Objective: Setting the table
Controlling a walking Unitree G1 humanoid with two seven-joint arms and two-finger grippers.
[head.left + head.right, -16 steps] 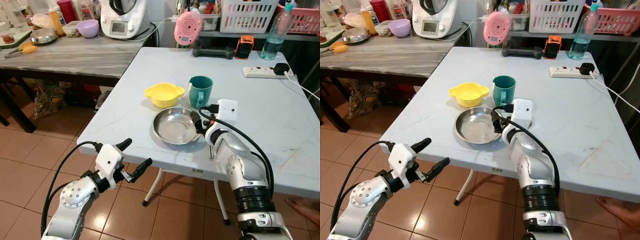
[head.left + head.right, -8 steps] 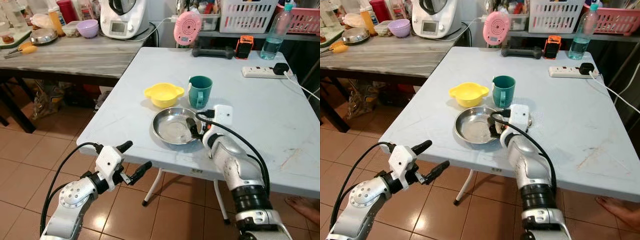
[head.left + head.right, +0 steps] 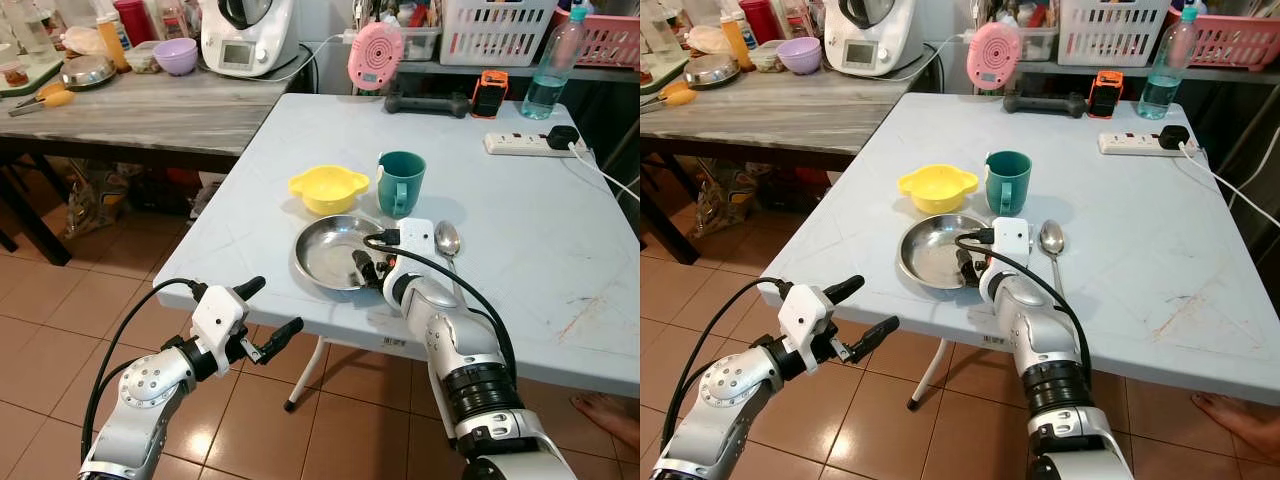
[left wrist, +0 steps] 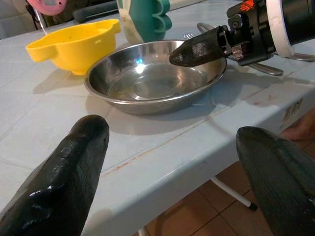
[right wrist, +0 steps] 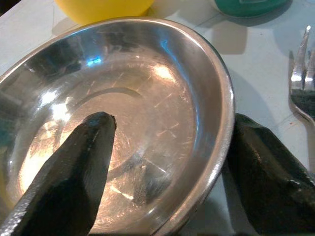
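A shallow steel plate (image 3: 325,250) lies near the front edge of the pale blue table (image 3: 520,230). Behind it stand a yellow bowl (image 3: 328,188) and a teal mug (image 3: 401,183). A spoon (image 3: 447,240) lies to the plate's right, with a fork (image 5: 301,81) beside it. My right gripper (image 3: 365,268) is open and straddles the plate's right rim: one finger (image 5: 83,167) rests inside the plate, the other (image 5: 268,172) outside it on the table. My left gripper (image 3: 275,305) hangs open and holds nothing, in front of the table edge.
A power strip (image 3: 520,145), a water bottle (image 3: 550,70) and a pink gadget (image 3: 376,55) stand along the table's back. A grey counter (image 3: 130,110) with kitchenware is at the left. A tiled floor (image 3: 60,300) lies below.
My right gripper has slid left along the table, and the plate has shifted a little left with it. The spoon, hidden behind the wrist before, is now uncovered. The left arm has barely moved.
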